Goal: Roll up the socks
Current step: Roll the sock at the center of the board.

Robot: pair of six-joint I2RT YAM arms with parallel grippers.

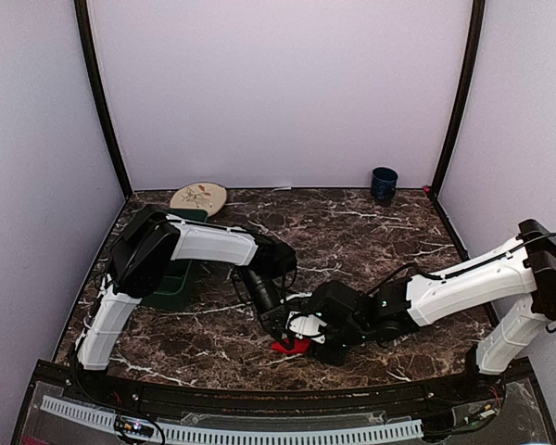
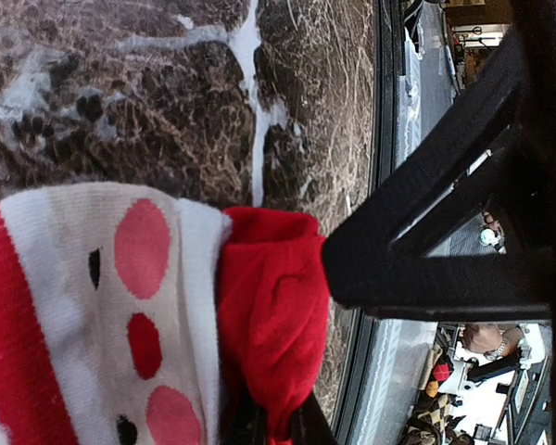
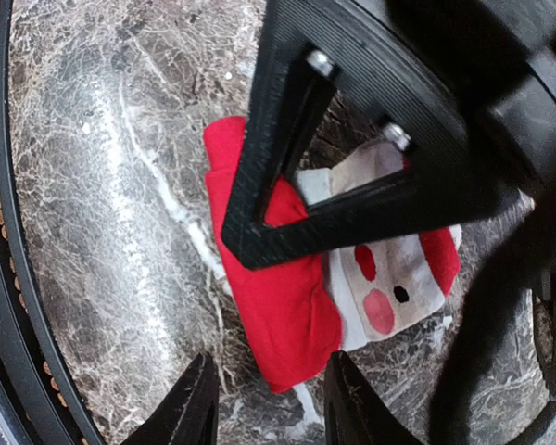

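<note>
A blue cup (image 1: 384, 184) sits well back from the red sock (image 3: 287, 306), which lies near the table's (image 1: 371, 232) front edge. Both arms stoop over it, the left gripper (image 2: 276, 428) pinching its fabric and the right gripper (image 3: 273, 413) agape just beside it.

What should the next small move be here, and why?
Probably ease the right gripper forward and close it on the folded end of the red sock. Its jaws stand open with that red fold just ahead of them, while the left gripper is shut, pinching the red fabric. A second hold would likely keep the bundle together.
</note>
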